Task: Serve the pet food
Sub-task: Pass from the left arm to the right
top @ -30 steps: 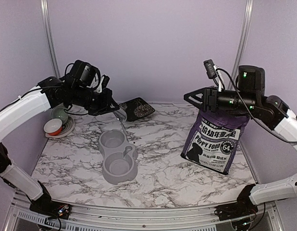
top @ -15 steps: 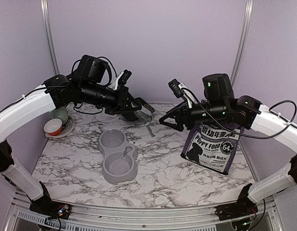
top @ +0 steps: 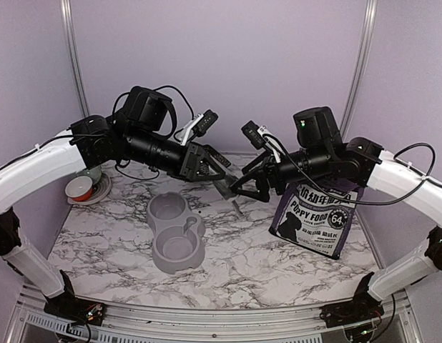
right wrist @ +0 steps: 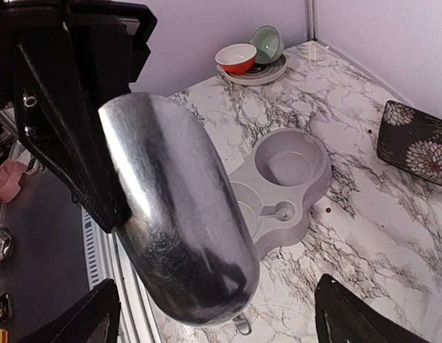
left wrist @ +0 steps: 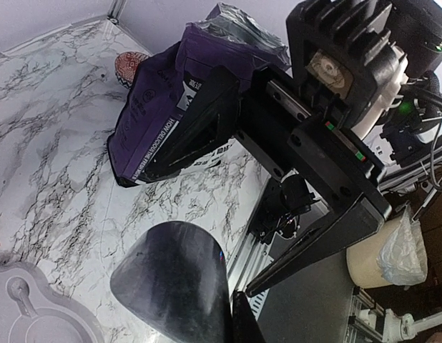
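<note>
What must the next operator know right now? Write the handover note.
Left gripper: shut on the metal scoop, held above the table.
Right gripper: open, empty, facing the scoop.
Puppy food bag stands at right; grey double bowl lies empty, left of centre.
Done: scoop lifted.
Left: get kibble from the bag into the bowl.

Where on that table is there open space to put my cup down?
Bare marble tabletop lies between the grey double bowl and the Puppy Food bag, along the near edge before both, and front-left, in front of the stacked bowls. Crowded: back middle, where the left gripper and right gripper meet at the metal scoop.
</note>
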